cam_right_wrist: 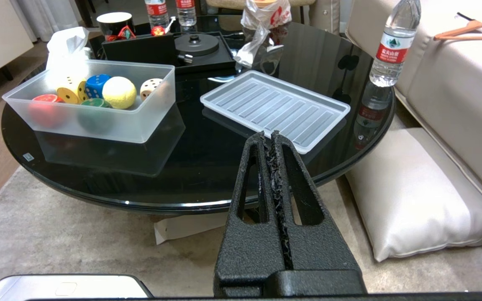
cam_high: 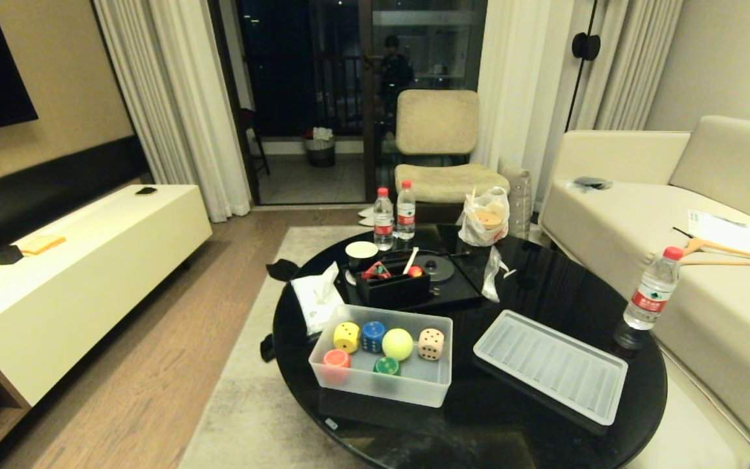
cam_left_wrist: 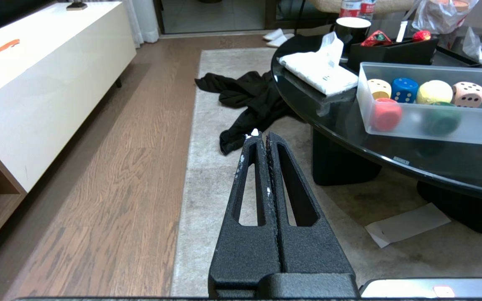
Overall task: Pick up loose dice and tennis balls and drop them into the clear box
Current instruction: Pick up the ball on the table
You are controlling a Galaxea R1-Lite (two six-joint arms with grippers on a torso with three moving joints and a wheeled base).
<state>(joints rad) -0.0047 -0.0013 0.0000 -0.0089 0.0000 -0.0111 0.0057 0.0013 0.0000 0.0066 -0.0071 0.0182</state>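
Head view: round black desk [cam_high: 544, 286] ahead, clear box [cam_high: 380, 384] sitting near its front edge. Inside the box: yellow die [cam_high: 346, 337], blue die [cam_high: 373, 336], tennis ball [cam_high: 398, 344], beige die [cam_high: 431, 343], red-orange die [cam_high: 336, 359], green die [cam_high: 387, 366]. Ribbed lid [cam_high: 551, 365] lying flat just right of the box, apart from it. Black organiser tray [cam_high: 393, 285] behind the box, tissue pack [cam_high: 316, 298] to its left, water bottle [cam_high: 652, 290] at the right rim. Neither arm showing here.

Left wrist view: left hand [cam_left_wrist: 261, 138] pressed together, empty, hovering over the rug [cam_left_wrist: 207, 138] off the desk's left side. Dark cloth [cam_left_wrist: 247, 98] crumpled on the rug beyond it.

Right wrist view: right hand [cam_right_wrist: 268, 136] squeezed together too, holding nothing, just off the desk's front edge, pointing toward the lid.
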